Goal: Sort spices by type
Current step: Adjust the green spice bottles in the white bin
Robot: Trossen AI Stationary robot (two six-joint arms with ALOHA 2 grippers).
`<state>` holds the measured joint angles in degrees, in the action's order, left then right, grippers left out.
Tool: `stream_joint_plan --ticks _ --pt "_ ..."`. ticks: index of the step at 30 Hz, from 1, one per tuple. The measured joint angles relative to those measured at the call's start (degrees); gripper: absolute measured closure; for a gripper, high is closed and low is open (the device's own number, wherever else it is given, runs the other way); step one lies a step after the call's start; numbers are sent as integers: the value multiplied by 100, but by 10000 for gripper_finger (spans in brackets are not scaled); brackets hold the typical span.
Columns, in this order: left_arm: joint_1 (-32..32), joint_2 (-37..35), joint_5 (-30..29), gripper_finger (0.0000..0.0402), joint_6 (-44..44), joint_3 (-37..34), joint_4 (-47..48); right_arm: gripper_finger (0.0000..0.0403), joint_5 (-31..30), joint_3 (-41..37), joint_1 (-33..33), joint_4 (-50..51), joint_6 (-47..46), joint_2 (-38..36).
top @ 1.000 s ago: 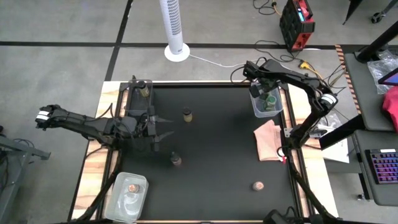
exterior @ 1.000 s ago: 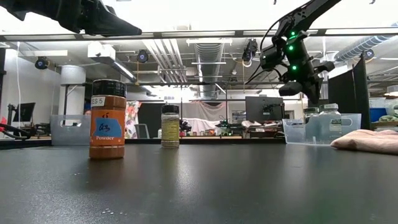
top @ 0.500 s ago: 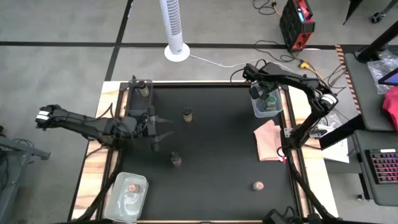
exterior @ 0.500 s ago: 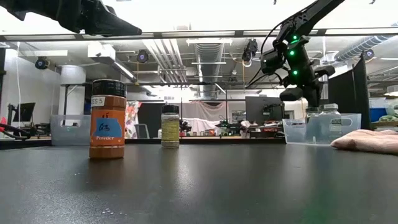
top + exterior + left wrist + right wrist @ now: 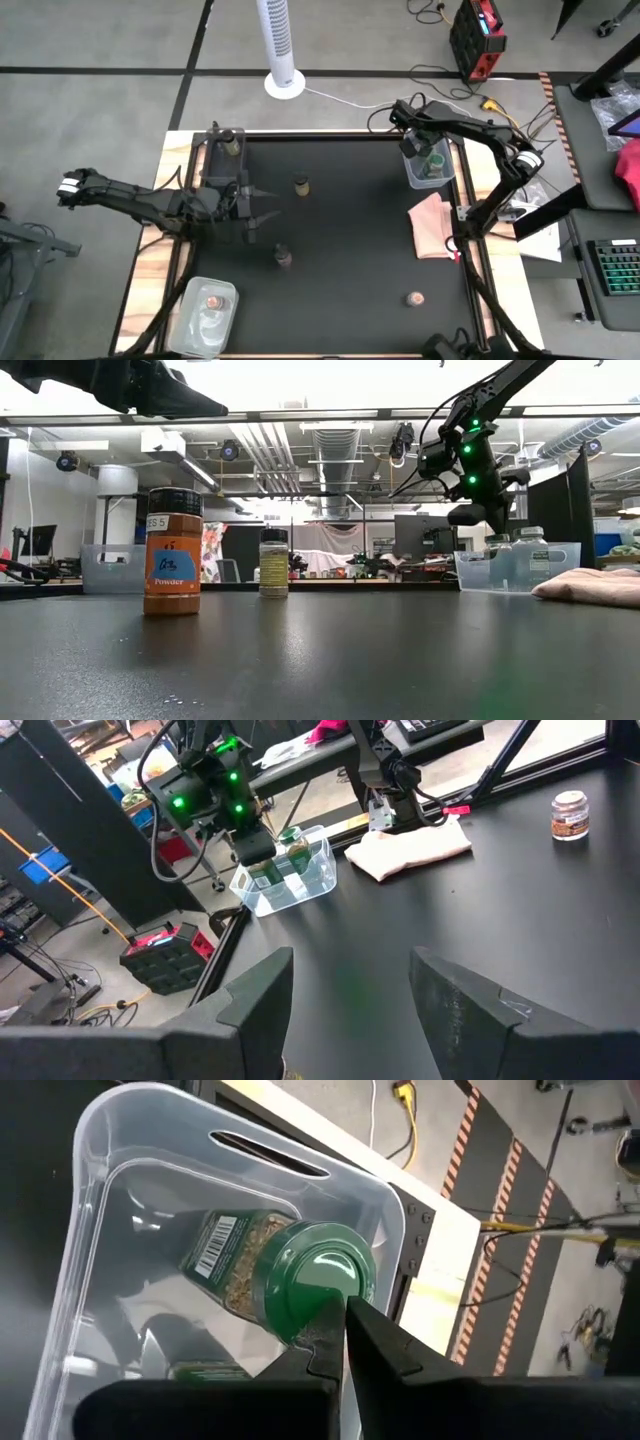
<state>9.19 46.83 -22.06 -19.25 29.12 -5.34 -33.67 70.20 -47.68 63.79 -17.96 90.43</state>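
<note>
Just below the right gripper, its fingers together, lies a green-lidded spice jar in the tub.

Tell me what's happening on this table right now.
A two-armed robot is sorting spice jars into tubs. The right claw, shut, hovers over the right tub, which holds green-lidded jars. The left claw waits above the mat's left side. One jar sits in the back-left tub and one in the front-left tub. Three jars remain loose on the mat: and.
</note>
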Motion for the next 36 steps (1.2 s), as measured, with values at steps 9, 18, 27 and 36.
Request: stream_joint_plan --ticks 9,18,27,36 --pt "-1 2 0 217 -17 -1 0 394 -434 35 122 -11 450 -8" --pt "0 0 0 217 -19 -1 0 394 349 255 830 1088 -917 -363" --pt "0 2 0 217 -20 -1 -2 394 419 -53 1650 2443 -2409 -721" --pt "-1 2 0 217 -20 -1 -2 394 50 -929 1722 1740 -2543 -833"
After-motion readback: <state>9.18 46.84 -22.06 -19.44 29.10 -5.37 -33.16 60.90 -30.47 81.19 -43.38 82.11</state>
